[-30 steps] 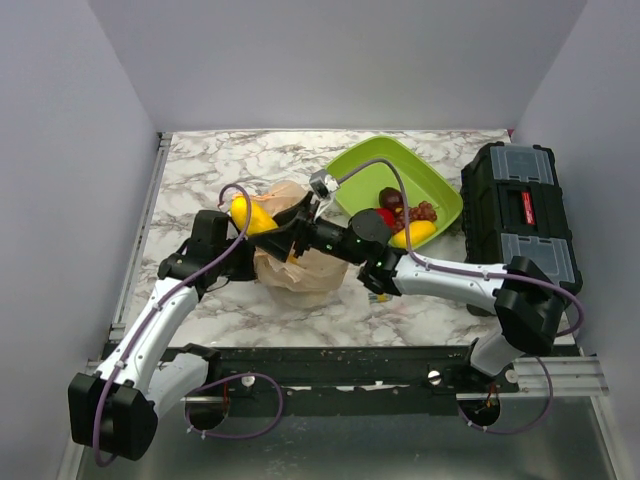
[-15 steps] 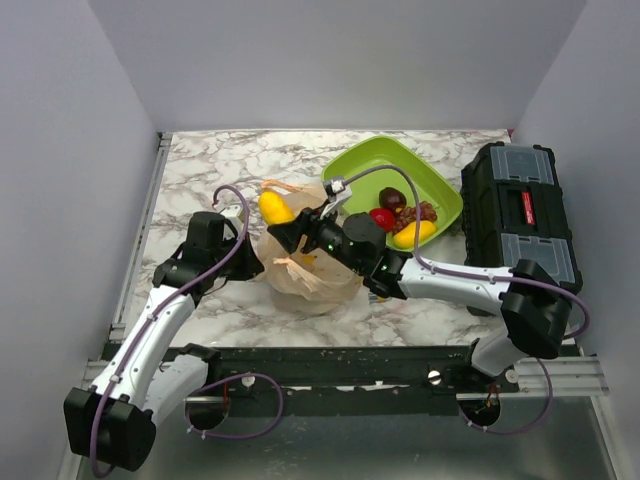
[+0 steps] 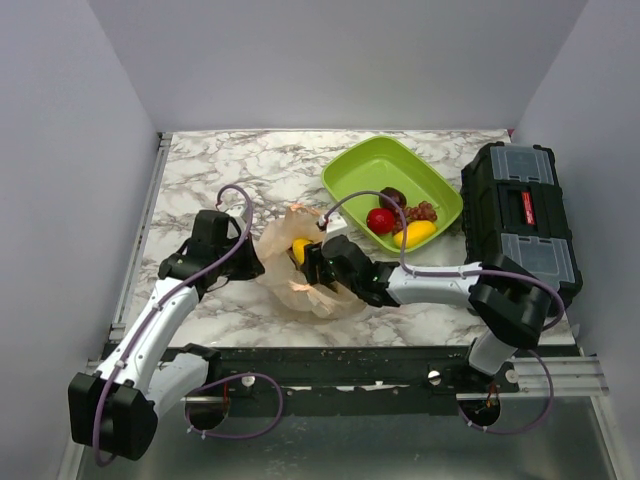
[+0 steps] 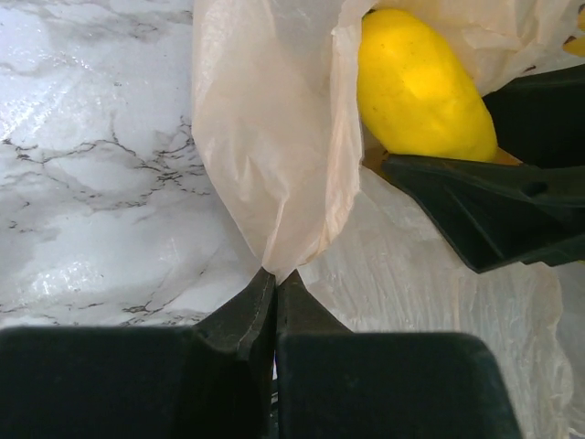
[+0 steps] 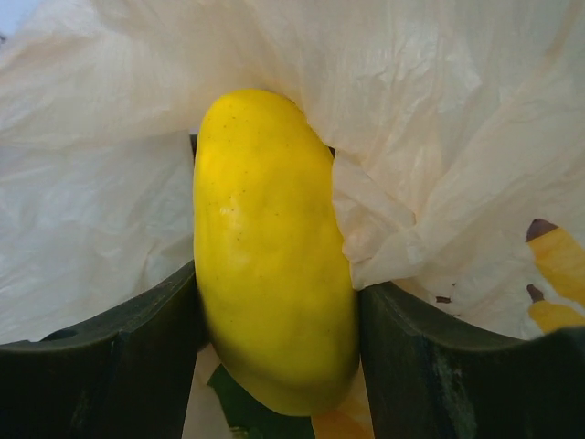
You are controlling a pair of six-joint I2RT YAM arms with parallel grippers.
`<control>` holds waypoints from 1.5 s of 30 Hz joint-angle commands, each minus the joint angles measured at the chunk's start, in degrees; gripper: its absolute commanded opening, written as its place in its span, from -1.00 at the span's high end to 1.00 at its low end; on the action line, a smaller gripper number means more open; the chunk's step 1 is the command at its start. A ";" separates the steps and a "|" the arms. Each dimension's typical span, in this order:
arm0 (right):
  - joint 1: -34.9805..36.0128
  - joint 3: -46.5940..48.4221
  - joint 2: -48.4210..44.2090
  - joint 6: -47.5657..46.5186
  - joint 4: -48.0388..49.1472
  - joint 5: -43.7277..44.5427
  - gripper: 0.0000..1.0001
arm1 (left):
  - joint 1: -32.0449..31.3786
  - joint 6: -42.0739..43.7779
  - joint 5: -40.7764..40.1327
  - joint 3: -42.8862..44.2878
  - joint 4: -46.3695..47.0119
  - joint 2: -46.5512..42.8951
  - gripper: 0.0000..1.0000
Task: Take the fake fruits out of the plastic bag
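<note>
The peach plastic bag (image 3: 318,292) lies crumpled on the marble table left of centre. My left gripper (image 3: 256,264) is shut on a fold of the plastic bag's (image 4: 265,137) edge, pinched at the left gripper's (image 4: 276,274) tips. A yellow fake fruit (image 3: 300,249) sits at the bag's mouth with bag film around it. My right gripper (image 3: 311,262) is opening around it. In the right wrist view the yellow fruit (image 5: 270,247) fills the gap of the right gripper (image 5: 279,279), both fingers against its sides, with the bag (image 5: 430,119) behind. The left wrist view also shows the fruit (image 4: 420,87).
A lime-green tray (image 3: 390,160) at the back right holds a red apple (image 3: 380,220), a dark plum (image 3: 393,197), grapes (image 3: 426,211) and a yellow piece (image 3: 416,233). A black toolbox (image 3: 520,215) stands at the right edge. Grey walls enclose the table.
The right gripper has carried the yellow fruit from above the bag's left side rightward and down to the bag's mouth. The bag has changed shape. The left gripper keeps its pinch.
</note>
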 commanded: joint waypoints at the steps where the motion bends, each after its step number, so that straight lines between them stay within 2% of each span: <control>1: 0.18 4.86 2.76 -1.30 -7.81 6.03 -0.38 | -2.08 -3.03 0.67 0.45 1.72 -1.05 1.00; 4: 0.15 6.01 1.99 -1.45 -9.40 6.14 -0.69 | -8.70 -3.73 -5.29 3.13 2.38 -0.26 1.00; 6: 0.15 7.43 0.56 -1.44 -12.07 5.89 -0.81 | -11.76 -3.18 -9.86 4.58 2.04 1.01 1.00; 11: 0.17 9.14 -6.36 -3.21 -18.48 0.13 -0.99 | -11.95 -2.75 -10.69 3.54 2.26 1.02 1.00; 14: 0.20 8.56 -12.41 -2.99 -20.25 -3.48 -1.00 | -11.97 -2.22 -9.74 3.06 2.90 0.25 1.00; 17: 0.22 7.20 -17.46 -3.12 -19.06 -11.23 -1.00 | -11.86 -2.42 -9.97 3.28 3.18 0.22 1.00; 21: 0.23 4.25 -19.67 -4.50 -12.78 -28.49 -0.98 | -11.80 -3.77 -13.18 5.44 1.37 2.15 1.00; 24: 0.83 0.94 -16.82 -2.75 -8.29 -33.31 -0.78 | -11.56 -4.65 -13.84 8.46 -0.32 4.09 1.00; 29: 6.92 -7.67 -9.86 0.01 3.26 -27.47 -0.42 | -11.34 -4.50 -14.20 11.92 -2.70 6.03 1.00; 31: 9.31 -9.11 -6.44 -0.06 5.26 -23.62 -0.20 | -11.36 -3.52 -16.75 11.65 -3.18 6.04 1.00; 35: 10.84 -13.91 -1.87 0.97 14.76 -18.17 0.09 | -11.10 -1.10 -22.42 9.27 -3.20 5.45 1.00; 41: 10.79 -14.41 7.05 2.25 24.64 -2.14 0.15 | -11.01 -0.83 -26.42 6.98 -2.58 4.59 1.00; 45: 10.85 -10.62 13.48 -2.98 27.28 3.56 0.16 | -11.01 0.71 -27.76 5.55 -1.09 3.67 1.00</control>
